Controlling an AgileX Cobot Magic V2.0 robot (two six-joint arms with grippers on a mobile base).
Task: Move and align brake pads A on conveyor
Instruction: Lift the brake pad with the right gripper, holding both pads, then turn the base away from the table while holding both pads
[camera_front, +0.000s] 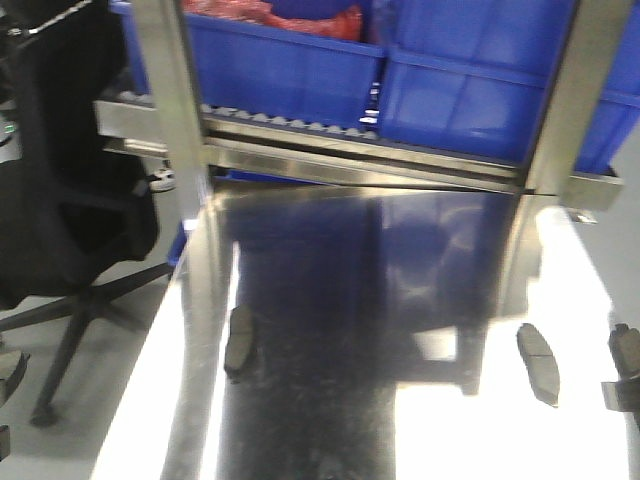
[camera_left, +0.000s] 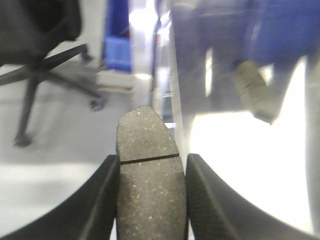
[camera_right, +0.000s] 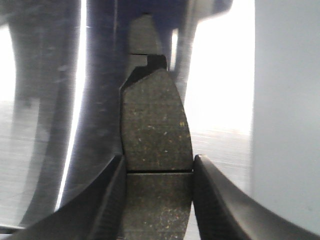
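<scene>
The left end effector (camera_left: 153, 160) is clenched on brake pad 1 (camera_left: 149, 190), its 2 dark fingers pressed against the pad's long edges beside the groove; the right end effector (camera_right: 158, 159) grips brake pad 2 (camera_right: 156, 125) the same way, fingers flanking the groove and the rough face up; just beyond the tip of brake pad 2 its reflection shows in the steel surface (camera_right: 95, 100), though it is held well clear of the metal; brake pad 1 is held near the left edge of the surface, with the floor and an office chair (camera_left: 35, 50) beyond it; further out, brake pad 3 (camera_front: 238, 342) lies loose near the left edge and brake pad 4 (camera_front: 537, 362) lies loose towards the right, well apart and not lined up with each other; a dark shape cut off by the right margin of the front view may be brake pad 2 in its grip, but it is too cropped to settle; behind the surface runs a roller track (camera_front: 350, 150) carrying blue bins (camera_front: 300, 70); the conveyor appears in none of the 3 views; by my reading the task is at an early stage, with 2 of 4 pads grasped, 0 seen on the belt, and carrying, placing and aligning all 4 left to do.
</scene>
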